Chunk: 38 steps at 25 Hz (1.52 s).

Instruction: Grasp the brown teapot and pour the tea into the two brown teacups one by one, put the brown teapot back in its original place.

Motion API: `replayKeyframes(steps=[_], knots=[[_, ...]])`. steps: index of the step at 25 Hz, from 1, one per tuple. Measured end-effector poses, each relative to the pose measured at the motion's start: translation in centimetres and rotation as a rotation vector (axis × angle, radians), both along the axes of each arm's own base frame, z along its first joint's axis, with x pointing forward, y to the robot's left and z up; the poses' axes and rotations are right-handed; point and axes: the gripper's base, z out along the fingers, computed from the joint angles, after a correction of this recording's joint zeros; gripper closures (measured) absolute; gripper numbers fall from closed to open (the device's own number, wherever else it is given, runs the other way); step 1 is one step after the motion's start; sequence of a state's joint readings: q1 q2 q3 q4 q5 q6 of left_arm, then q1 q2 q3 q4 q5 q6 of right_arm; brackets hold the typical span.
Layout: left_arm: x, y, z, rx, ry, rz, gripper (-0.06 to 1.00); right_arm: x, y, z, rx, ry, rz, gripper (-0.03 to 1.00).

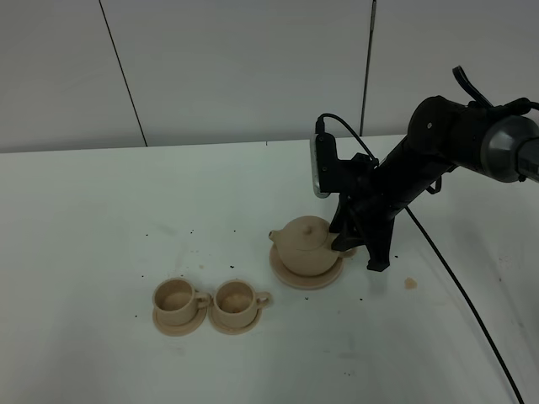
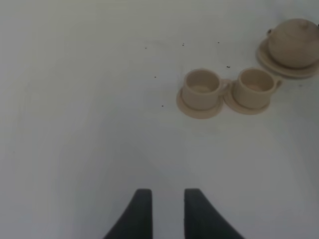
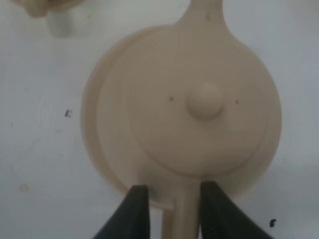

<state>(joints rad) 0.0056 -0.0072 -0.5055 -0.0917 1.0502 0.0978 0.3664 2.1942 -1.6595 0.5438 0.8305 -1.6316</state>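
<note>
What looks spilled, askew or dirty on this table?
Nothing is askew: the brown teapot and the two brown teacups stand upright. Only dirt stands out: dark specks scattered over the table, and a brownish stain on it to the right of the teapot.

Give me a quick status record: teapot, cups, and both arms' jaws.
teapot: round beige-tan ceramic teapot, upright on the wide round beige-tan saucer, lid on, not yet lifted
cups: two small beige-tan ceramic teacups, side by side, left of the teapot
right gripper: jaws either side of the teapot's loop handle; clamped or not, cannot tell
left gripper: jaws open, holding nothing, over the white table
</note>
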Motion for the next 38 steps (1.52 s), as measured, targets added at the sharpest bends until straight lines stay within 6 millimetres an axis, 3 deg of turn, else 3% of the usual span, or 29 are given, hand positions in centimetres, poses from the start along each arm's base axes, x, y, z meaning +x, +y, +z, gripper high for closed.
replayKeyframes(steps=[10,26,38], knots=[[0.00,0.00,0.00,0.000,0.000,0.000,0.71,0.00,0.00,0.00,0.000,0.000,0.000,0.73],[0.00,0.00,0.00,0.000,0.000,0.000,0.71,0.01,0.01,0.01,0.001,0.000,-0.001,0.84],[0.00,0.00,0.00,0.000,0.000,0.000,0.71,-0.03,-0.09,-0.06,-0.012,0.002,0.002,0.67]])
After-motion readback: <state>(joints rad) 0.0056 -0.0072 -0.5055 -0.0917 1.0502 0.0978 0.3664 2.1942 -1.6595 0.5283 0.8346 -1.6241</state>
